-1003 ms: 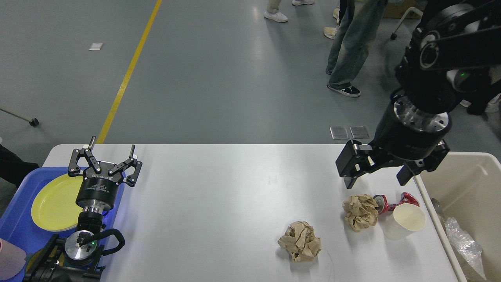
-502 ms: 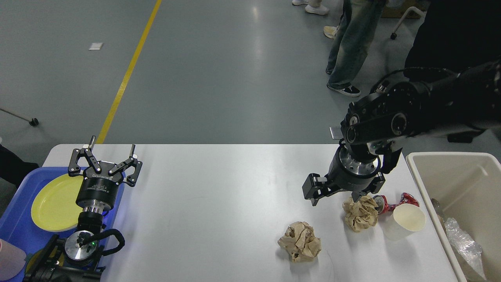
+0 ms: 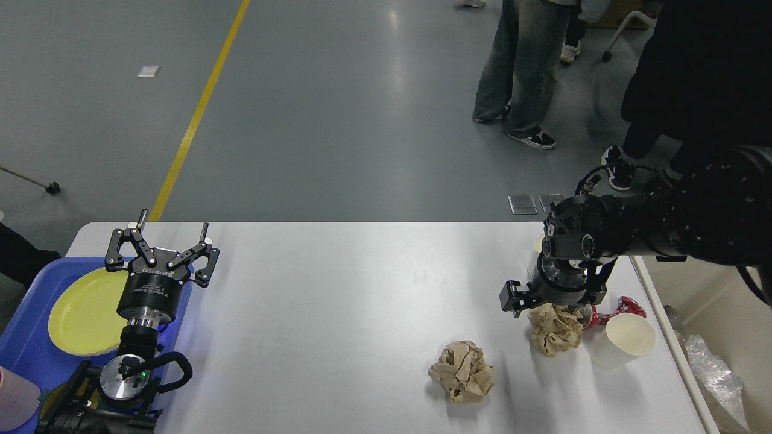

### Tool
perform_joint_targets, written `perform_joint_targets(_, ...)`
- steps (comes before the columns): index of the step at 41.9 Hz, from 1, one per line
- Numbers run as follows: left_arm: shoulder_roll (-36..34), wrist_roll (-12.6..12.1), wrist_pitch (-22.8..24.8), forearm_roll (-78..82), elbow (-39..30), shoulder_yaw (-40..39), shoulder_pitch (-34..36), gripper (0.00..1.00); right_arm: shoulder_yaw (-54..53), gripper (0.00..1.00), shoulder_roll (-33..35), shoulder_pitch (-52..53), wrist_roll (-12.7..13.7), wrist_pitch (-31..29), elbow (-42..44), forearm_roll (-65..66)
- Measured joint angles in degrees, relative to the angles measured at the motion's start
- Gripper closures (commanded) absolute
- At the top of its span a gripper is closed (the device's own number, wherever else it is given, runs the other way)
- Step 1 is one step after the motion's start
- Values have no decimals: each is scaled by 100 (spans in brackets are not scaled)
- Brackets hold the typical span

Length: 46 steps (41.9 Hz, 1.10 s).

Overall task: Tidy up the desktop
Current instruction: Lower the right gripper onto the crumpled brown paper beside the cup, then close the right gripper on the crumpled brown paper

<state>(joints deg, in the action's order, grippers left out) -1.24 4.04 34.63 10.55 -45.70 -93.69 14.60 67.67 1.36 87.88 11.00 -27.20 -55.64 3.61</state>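
The white desktop [image 3: 338, 301] carries two crumpled brown paper balls, one near the front [image 3: 461, 371] and one further right [image 3: 555, 330]. A crushed red can [image 3: 612, 310] and a white paper cup [image 3: 627, 340] on its side lie beside the right ball. My right gripper [image 3: 555, 304] points straight down over the right ball, with its jaws spread above the ball's top and its fingertips hidden. My left gripper [image 3: 172, 232] is open and empty, pointing away over the desktop's left end.
A blue tray [image 3: 24, 355] with a yellow plate [image 3: 84, 310] sits at the left edge. A beige bin [image 3: 724, 289] with clear plastic wrap [image 3: 715, 380] stands off the right edge. People stand on the floor beyond the table.
My right arm has swung down and left from above the bin's edge; its gripper has come down to above the right paper ball. The left arm has not moved.
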Motion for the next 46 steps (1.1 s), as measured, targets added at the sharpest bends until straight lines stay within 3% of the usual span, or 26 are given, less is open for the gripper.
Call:
perform_joint_targets(18, 0, 0, 0, 0, 0, 0, 0, 4, -72, 0, 22, -1155, -2, 239, 1140, -99)
perform_joint_targets(41, 0, 0, 0, 0, 0, 0, -2, 4, -79, 0, 23, -1685, -2, 1307, 1213, -107)
perform_joint_targets(46, 0, 0, 0, 0, 0, 0, -2, 4, -84, 5, 15, -1777, -2, 1500, 1213, -106)
